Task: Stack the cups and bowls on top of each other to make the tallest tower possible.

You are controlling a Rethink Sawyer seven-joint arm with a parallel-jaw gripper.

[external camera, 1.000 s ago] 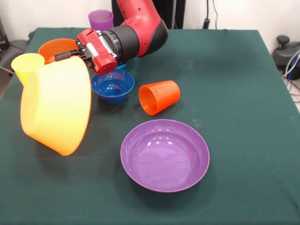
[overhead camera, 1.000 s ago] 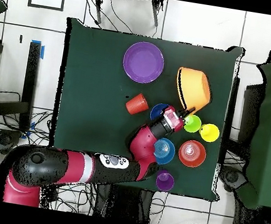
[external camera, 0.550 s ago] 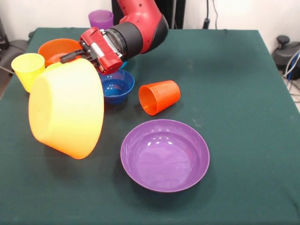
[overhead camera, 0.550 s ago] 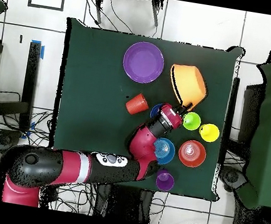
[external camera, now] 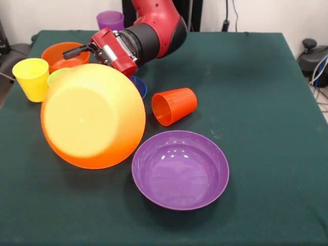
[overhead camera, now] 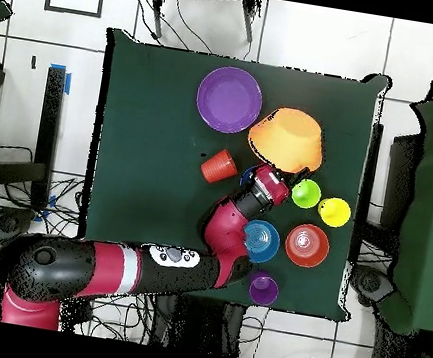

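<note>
My gripper [external camera: 82,55] is open by the rim of the very large yellow-orange bowl [external camera: 92,115], which is tipped over with its bottom toward the front camera. From overhead the bowl [overhead camera: 287,140] shows side-on, just beyond the gripper [overhead camera: 280,175]. The wide purple bowl [external camera: 180,169] sits upright on the cloth right beside it. An orange-red cup [external camera: 174,105] lies on its side behind the purple bowl. The dark blue bowl [external camera: 139,86] is mostly hidden behind the big bowl.
A yellow cup [external camera: 32,78], a small orange bowl [external camera: 60,54] and a lime green rim [external camera: 56,76] stand at the left, and a purple cup [external camera: 110,20] at the far edge. A light blue bowl [overhead camera: 260,240] shows overhead beside the arm.
The big yellow-orange bowl has rolled further over, its bottom now facing the front camera, and swung toward the purple bowl, covering most of the dark blue bowl.
</note>
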